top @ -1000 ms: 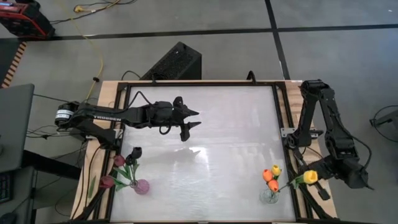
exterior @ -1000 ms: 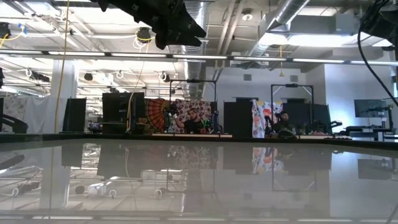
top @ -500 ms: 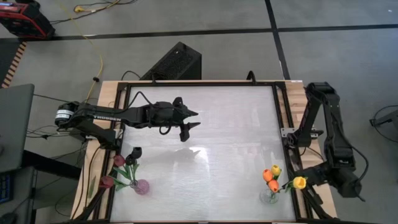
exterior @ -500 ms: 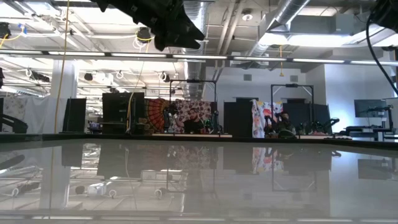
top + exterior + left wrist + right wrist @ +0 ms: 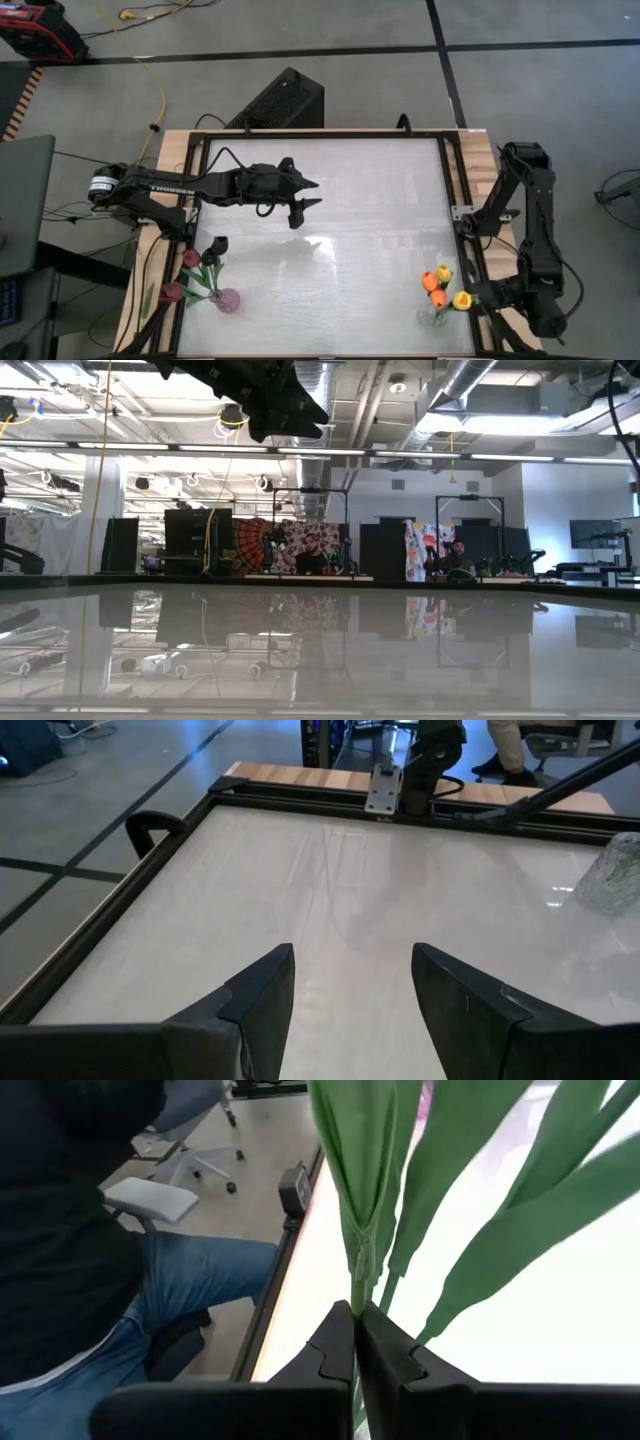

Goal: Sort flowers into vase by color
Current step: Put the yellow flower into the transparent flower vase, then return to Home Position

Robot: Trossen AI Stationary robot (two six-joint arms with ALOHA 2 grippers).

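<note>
In the high view my right gripper [image 5: 482, 297] is at the table's near right corner, shut on a yellow tulip [image 5: 461, 300]. The tulip's head sits just beside a clear vase [image 5: 432, 317] that holds two orange tulips [image 5: 433, 289] and a yellow one [image 5: 444, 272]. A second vase [image 5: 228, 300] at the near left holds maroon and dark tulips [image 5: 191, 259]. My left gripper [image 5: 306, 192] hangs open above the table's far middle, touching nothing, and it also shows open in its own wrist view [image 5: 352, 982]. My right gripper pinches the yellow tulip's thin green stem [image 5: 356, 1298] between its two fingers, right where the long leaves [image 5: 372, 1170] branch off. The leaves fan out ahead of the fingers. The flower is lifted clear of the table. Whether any part of it touches the vase I cannot tell.
A black frame [image 5: 455, 190] runs around the white tabletop, with wooden edging outside it. A person in blue jeans [image 5: 120, 1310] sits close beyond the table's edge, with office chairs behind. A black box [image 5: 283, 100] stands past the far edge.
My right gripper has come down and moved toward the near edge and leftward, toward the right vase, rolling as it went. The yellow tulip went with it, so its head now lies beside the orange tulips. My left arm has kept still.
</note>
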